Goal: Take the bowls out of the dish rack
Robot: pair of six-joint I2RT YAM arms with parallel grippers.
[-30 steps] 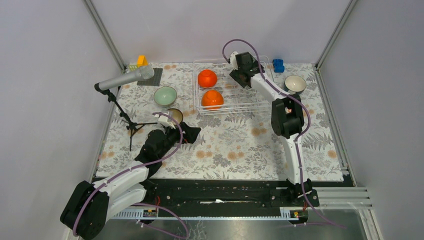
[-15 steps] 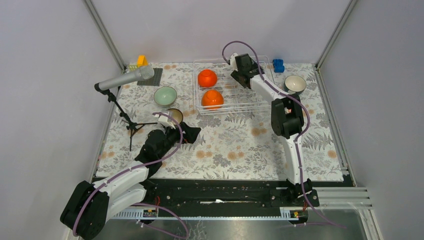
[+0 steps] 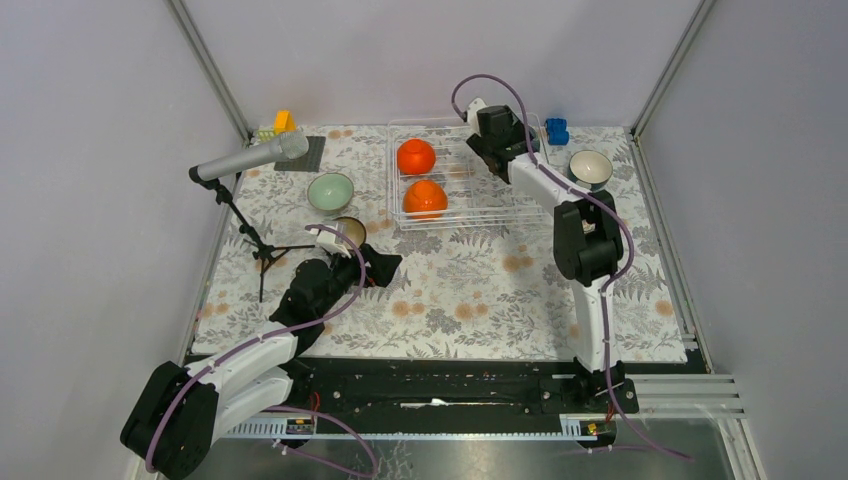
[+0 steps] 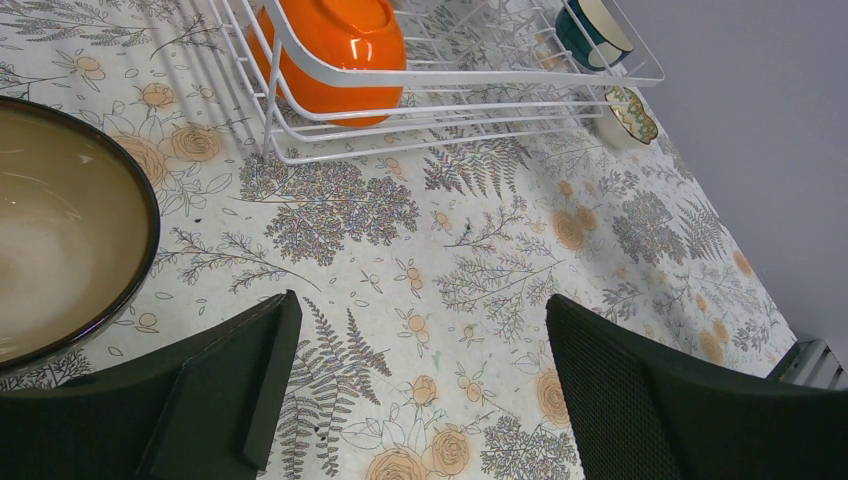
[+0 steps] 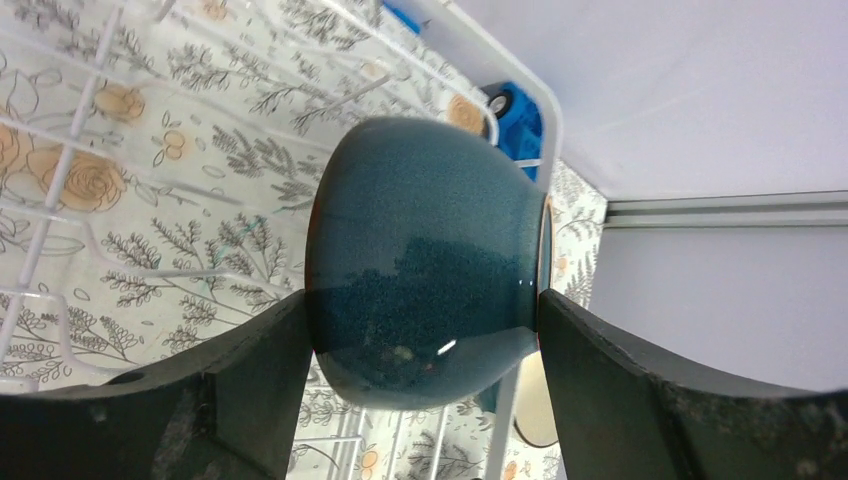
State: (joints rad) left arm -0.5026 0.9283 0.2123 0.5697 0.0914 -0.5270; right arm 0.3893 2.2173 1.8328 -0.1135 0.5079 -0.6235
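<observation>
The wire dish rack (image 3: 470,205) stands at the back middle with two orange bowls (image 3: 415,156) (image 3: 425,198) in its left part. My right gripper (image 3: 495,152) is over the rack's back right part, shut on a dark teal bowl (image 5: 430,230) lifted off the wires, one finger on each side. A mint bowl (image 3: 330,192) and a brown bowl (image 3: 349,232) sit on the table left of the rack. A teal bowl with a white inside (image 3: 590,166) sits right of it. My left gripper (image 3: 388,266) is open and empty, low over the table beside the brown bowl (image 4: 60,250).
A blue toy block (image 3: 557,130) lies right of the rack's back right corner. A microphone on a tripod (image 3: 250,160) stands at the left, with small yellow and green blocks (image 3: 280,122) behind it. In the left wrist view a teal bowl (image 4: 590,28) shows at the rack's far end.
My right gripper has moved a little up with the teal bowl in it. The left arm has not moved.
</observation>
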